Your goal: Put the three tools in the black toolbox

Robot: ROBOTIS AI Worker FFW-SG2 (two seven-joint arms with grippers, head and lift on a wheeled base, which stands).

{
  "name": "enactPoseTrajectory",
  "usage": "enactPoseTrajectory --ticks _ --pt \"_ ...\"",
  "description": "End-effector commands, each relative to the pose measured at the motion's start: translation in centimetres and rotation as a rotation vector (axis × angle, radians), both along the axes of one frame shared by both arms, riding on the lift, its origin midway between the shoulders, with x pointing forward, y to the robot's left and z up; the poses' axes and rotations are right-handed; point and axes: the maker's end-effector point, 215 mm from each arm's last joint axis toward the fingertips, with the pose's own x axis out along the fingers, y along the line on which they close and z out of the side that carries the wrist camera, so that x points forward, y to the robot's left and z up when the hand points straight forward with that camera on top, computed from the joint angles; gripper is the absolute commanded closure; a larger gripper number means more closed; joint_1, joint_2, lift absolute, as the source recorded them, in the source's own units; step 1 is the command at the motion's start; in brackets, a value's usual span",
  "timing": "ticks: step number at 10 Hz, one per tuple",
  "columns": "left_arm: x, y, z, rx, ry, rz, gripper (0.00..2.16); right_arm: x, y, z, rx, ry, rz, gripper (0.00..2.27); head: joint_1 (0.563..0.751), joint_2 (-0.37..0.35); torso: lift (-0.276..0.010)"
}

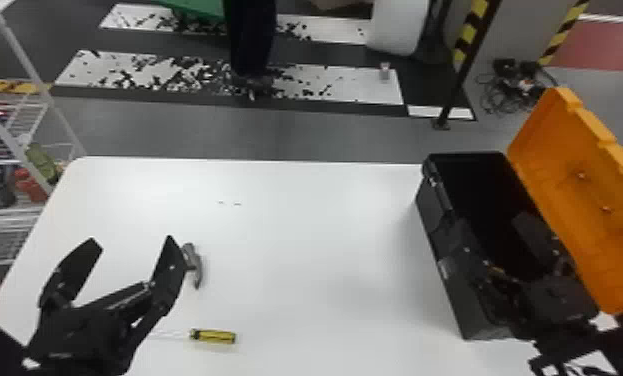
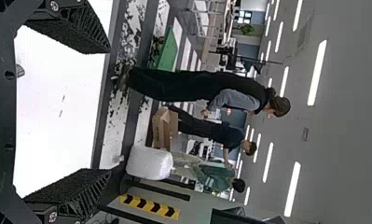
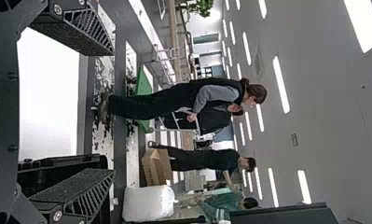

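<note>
My left gripper (image 1: pixel 132 241) stands open over the table's left part, its fingers apart with nothing between them; in the left wrist view the left gripper (image 2: pixel 108 111) shows the same. Just right of its right finger lies a hammer's metal head (image 1: pixel 193 265), the handle hidden behind the gripper. Nearer the front is a screwdriver (image 1: pixel 213 336) with a yellow handle, its shaft running left behind the arm. The black toolbox (image 1: pixel 460 300) sits open at the right. My right gripper (image 1: pixel 490 226) is over the toolbox, open; the right wrist view shows the right gripper (image 3: pixel 113 112) with nothing held.
The orange lid (image 1: pixel 590 200) leans outward on the toolbox's right side. The white table (image 1: pixel 315 225) spans the space between the arms, with two tiny dark marks toward its back. A wire shelf (image 1: pixel 10 220) stands beyond the table's left edge, and a striped post behind the toolbox.
</note>
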Motion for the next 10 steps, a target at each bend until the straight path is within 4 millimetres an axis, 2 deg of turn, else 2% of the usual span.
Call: enactPoseTrajectory --ticks 1,10 --pt "0.02 0.01 -0.06 -0.001 0.002 0.0 0.09 0.03 0.0 0.04 0.0 -0.001 0.0 0.11 0.695 -0.055 -0.055" --pt "-0.17 0.01 -0.06 -0.001 0.003 -0.005 0.09 0.11 -0.27 0.09 0.009 0.0 -0.006 0.11 0.695 -0.061 -0.055"
